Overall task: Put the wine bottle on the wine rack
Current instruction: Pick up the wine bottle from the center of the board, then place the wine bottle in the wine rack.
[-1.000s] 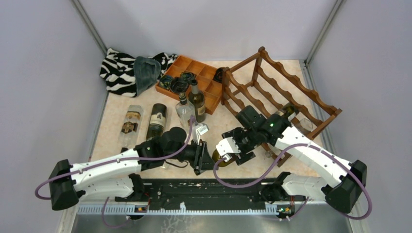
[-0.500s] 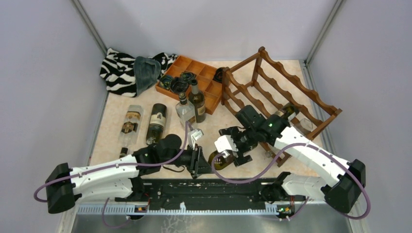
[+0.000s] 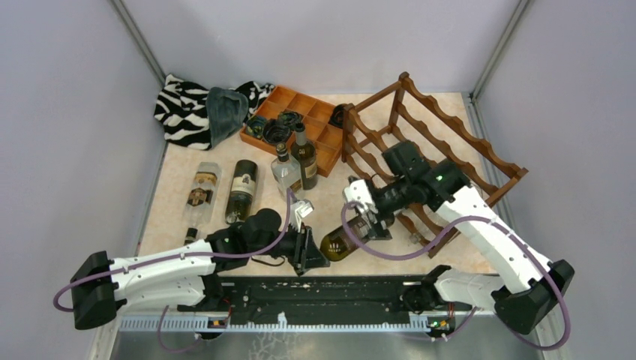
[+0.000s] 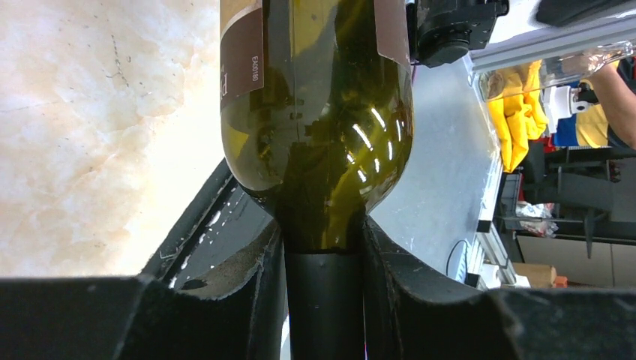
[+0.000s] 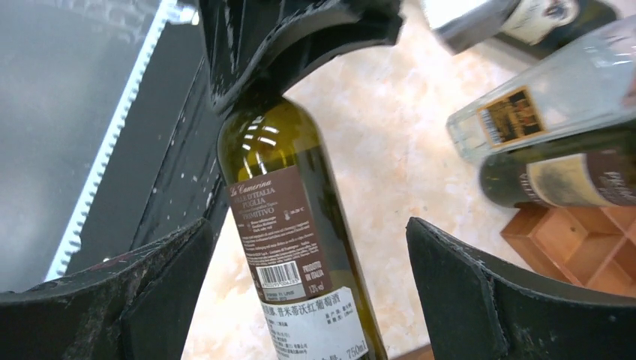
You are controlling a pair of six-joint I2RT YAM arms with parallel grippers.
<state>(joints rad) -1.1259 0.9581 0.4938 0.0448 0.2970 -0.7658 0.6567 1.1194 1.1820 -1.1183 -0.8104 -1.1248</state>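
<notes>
The wine bottle (image 3: 339, 244) is olive green with a brown label and lies slanted low over the table's near edge. My left gripper (image 3: 309, 250) is shut on its neck; in the left wrist view the neck (image 4: 324, 247) is pinched between both fingers, the body (image 4: 315, 112) stretching away. My right gripper (image 3: 367, 216) hovers open above the bottle's base end. In the right wrist view its fingers (image 5: 161, 281) stand wide on either side of the bottle (image 5: 292, 247), touching nothing. The reddish-brown wine rack (image 3: 450, 127) stands at the back right, behind the right arm.
Two bottles lie on the table at the left (image 3: 202, 191) (image 3: 241, 187). Two more stand upright (image 3: 283, 169) (image 3: 304, 157) beside an orange compartment tray (image 3: 324, 133). A zebra-striped cloth (image 3: 184, 105) sits at the back left. The black rail (image 3: 322, 289) runs along the near edge.
My right gripper has opened, let go of the bottle's body and drawn back toward the rack. The left gripper still holds the neck, and the bottle's base now points up-right.
</notes>
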